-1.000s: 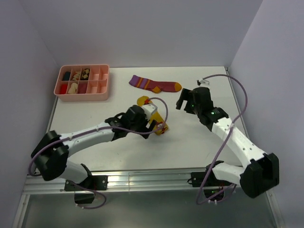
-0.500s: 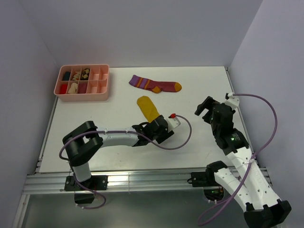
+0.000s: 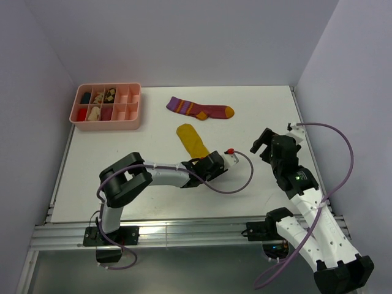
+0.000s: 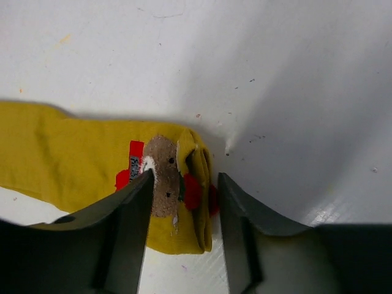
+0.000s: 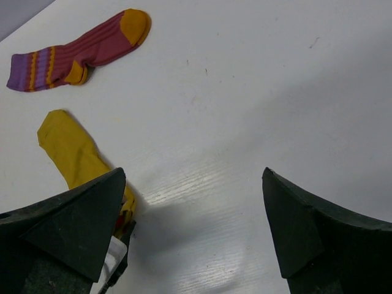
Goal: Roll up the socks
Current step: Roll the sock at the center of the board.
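A mustard-yellow sock [image 3: 191, 139] lies flat in the middle of the table. Its near end is folded over and carries a small brown and red picture [image 4: 162, 177]. My left gripper [image 3: 211, 163] is low over that end. Its jaws straddle the folded edge [image 4: 199, 184], still partly open, with a gap on the right side. A maroon sock [image 3: 199, 109] with purple cuff and orange toe lies flat farther back. My right gripper [image 3: 262, 142] hovers wide open to the right, nothing between its fingers. From the right wrist I see the yellow sock [image 5: 70, 150] and the maroon sock [image 5: 79, 52].
A pink compartment tray [image 3: 107, 125] holding small items stands at the back left. Grey walls close in the table's left, back and right sides. The left arm's cable [image 3: 242, 177] loops over the table between the two grippers.
The yellow sock still lies flat. The left gripper has dropped to its near end and narrowed its jaws. The right arm has drawn back rightward.
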Tool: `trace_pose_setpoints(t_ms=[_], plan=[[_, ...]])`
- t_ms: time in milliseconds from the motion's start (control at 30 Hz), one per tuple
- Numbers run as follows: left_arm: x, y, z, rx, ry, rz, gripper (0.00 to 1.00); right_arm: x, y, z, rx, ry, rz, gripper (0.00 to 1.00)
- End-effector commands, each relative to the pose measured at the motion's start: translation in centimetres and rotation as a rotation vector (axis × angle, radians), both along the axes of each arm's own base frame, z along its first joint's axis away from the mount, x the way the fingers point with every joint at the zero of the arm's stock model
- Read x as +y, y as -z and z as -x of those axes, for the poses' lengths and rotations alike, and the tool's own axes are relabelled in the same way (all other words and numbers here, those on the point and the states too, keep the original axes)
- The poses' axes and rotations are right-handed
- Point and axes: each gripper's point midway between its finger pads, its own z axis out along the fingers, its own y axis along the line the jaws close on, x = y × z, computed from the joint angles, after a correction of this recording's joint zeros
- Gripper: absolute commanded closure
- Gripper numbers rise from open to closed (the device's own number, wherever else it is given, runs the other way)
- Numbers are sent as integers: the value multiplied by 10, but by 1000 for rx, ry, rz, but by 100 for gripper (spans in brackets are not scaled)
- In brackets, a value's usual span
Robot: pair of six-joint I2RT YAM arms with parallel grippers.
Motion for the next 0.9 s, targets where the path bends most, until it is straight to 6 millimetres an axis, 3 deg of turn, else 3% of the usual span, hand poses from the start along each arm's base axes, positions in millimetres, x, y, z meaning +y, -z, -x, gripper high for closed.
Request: trace_pose_setpoints(t_ms=[0,133,167,233,367,467,500,533,600,633,867], plan=[[5,20,-1,2,-7,-67,51,1,-2,-3,-13,4,-18,1],[12,31,2,30,-27,-106,78,2,0,-3,-14,-5,-24,1],[13,33,4,41,-30,-113,89,3,1,-3,-12,-10,-25,2],[14,32,7,66,-33,-101,99,5,1,-4,-13,-19,-31,2],[7,16,19,162,-36,-11,100,12,-1,-6,-21,-59,-41,5],[-3,-6,28,357,-27,144,99,19,-4,-7,-28,-104,-40,7],[4,-13,16,394,-63,181,99,21,-5,-7,-28,-115,-42,7],[0,-18,24,484,-27,222,99,22,-6,-8,-28,-125,-44,8],[10,-22,11,566,-95,289,99,29,-5,-9,-26,-164,-52,8],[9,-25,15,636,-80,320,100,32,-4,-11,-21,-180,-54,9],[36,-26,-4,1010,-238,508,99,62,9,-15,45,-341,-90,13]])
